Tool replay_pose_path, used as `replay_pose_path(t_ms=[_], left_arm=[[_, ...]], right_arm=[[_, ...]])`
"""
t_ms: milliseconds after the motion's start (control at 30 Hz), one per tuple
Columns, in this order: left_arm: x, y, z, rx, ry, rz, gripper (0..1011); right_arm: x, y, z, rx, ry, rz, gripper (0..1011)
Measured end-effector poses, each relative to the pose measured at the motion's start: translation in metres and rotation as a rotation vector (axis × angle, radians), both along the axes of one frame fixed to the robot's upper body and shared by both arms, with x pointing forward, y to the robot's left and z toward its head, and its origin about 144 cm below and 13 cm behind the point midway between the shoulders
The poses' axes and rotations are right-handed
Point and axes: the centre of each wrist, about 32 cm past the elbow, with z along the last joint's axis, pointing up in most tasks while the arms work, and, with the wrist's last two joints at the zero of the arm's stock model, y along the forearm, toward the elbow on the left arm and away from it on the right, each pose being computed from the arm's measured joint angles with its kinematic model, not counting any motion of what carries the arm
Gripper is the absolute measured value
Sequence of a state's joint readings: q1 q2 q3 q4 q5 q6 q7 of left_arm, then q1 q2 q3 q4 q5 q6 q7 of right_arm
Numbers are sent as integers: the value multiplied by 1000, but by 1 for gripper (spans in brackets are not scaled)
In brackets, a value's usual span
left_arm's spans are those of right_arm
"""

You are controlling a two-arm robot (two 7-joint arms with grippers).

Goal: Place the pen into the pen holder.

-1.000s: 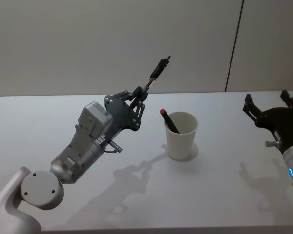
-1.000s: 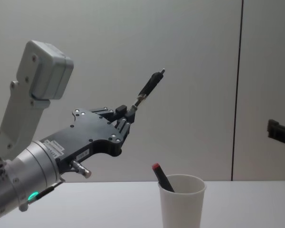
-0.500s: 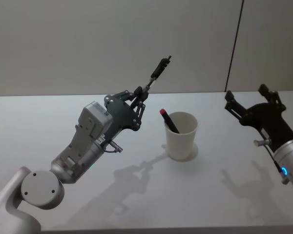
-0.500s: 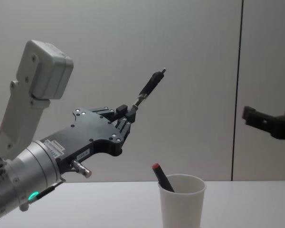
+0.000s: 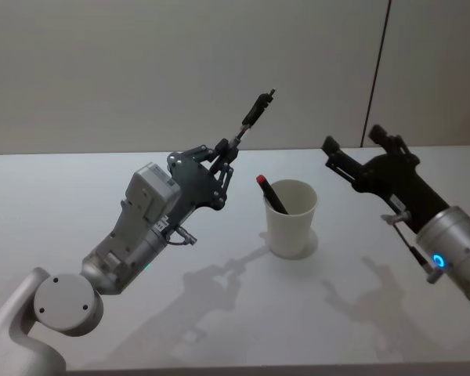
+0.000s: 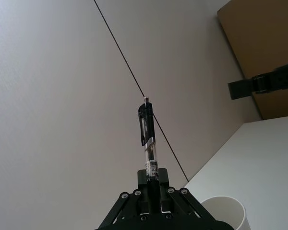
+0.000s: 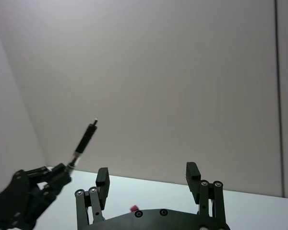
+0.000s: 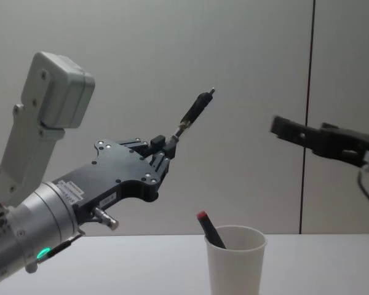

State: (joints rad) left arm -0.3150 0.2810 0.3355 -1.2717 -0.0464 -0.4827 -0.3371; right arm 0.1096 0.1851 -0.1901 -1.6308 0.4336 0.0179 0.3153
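Left gripper (image 5: 223,154), black and linkage-fingered, raised above the white table (image 5: 141,329) and clamped on the lower end of a slim black-and-clear click pen (image 5: 251,121). Pen tilted up and away from the fingertips, its clip end highest, well clear of the table; same pen rising straight out of the closed fingers (image 6: 152,184) in the left wrist view (image 6: 148,139), and slanting up to the right of the gripper (image 8: 163,150) in the chest view (image 8: 194,114).

Plain white paper cup with a rolled rim, serving as the pen holder (image 5: 290,219), standing upright on the table below and to the right of the left gripper, apart from it. Inside, a dark pen with a red cap (image 5: 270,193) leaning against the cup's left rim, red tip poking above it; seen likewise from the chest (image 8: 208,228) in the cup (image 8: 235,264).

Right gripper (image 5: 359,153), black, held in the air on the far side of the cup, its fingers spread wide apart and holding nothing (image 7: 148,177). Reaching in from the right at about the height of the held pen in the chest view (image 8: 295,132).
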Motion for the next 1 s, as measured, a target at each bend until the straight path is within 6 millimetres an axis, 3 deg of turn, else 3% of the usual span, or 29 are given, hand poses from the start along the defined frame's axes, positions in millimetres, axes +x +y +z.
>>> replay_pose_path(t_ms=[633,1000], left_arm=[[0,0,0,0,0,0,137],[0,0,0,0,0,0,137]], right_arm=[[44,9,13,210,64,307,1002],[66,19,20,281,110,387,1002]])
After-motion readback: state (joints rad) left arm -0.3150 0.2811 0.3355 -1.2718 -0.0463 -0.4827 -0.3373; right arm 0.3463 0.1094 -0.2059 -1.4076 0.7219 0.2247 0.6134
